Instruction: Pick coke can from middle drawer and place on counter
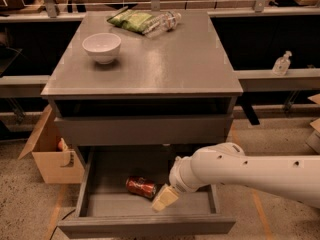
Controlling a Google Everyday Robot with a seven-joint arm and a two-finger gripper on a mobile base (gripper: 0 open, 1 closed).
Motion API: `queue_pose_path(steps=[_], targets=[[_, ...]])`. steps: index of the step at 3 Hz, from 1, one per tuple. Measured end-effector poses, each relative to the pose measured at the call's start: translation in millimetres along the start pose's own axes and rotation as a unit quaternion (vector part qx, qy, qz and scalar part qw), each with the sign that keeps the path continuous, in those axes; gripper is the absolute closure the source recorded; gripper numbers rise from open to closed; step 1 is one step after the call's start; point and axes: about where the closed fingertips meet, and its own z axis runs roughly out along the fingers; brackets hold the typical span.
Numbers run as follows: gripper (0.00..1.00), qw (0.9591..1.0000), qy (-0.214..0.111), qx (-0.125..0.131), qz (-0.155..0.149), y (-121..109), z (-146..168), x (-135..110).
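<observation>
Below the counter's [165,64] front edge, your tool [165,198] sat beside the coke can [141,186]; its state I couldn't tell. You likely needed to straddle the can's width.

The small red cylindrical soda can [141,187] lies on its side on the floor of the wide, shallow matte-grey drawer [145,227]. The drawer is pulled open, and the can sits slightly toward 9 o'clock of its middle. The pale gripper [165,199] hangs just beside the can, at its 4 o'clock. The broad, slightly glossy grey counter slab [160,69] lies at 12 o'clock from the drawer.
</observation>
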Motion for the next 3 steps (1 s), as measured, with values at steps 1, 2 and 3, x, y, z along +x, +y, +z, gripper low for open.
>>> queue_pose_path(steps=[1, 2, 3], targets=[[0.00, 1.0000, 0.000, 0.000, 0.000, 0.1, -0.1, 0.2], [0.00, 1.0000, -0.006, -0.005, 0.001, -2.3, 7.1, 1.2], [0.00, 0.9999, -0.005, -0.009, 0.002, -13.1, 41.1, 3.5]])
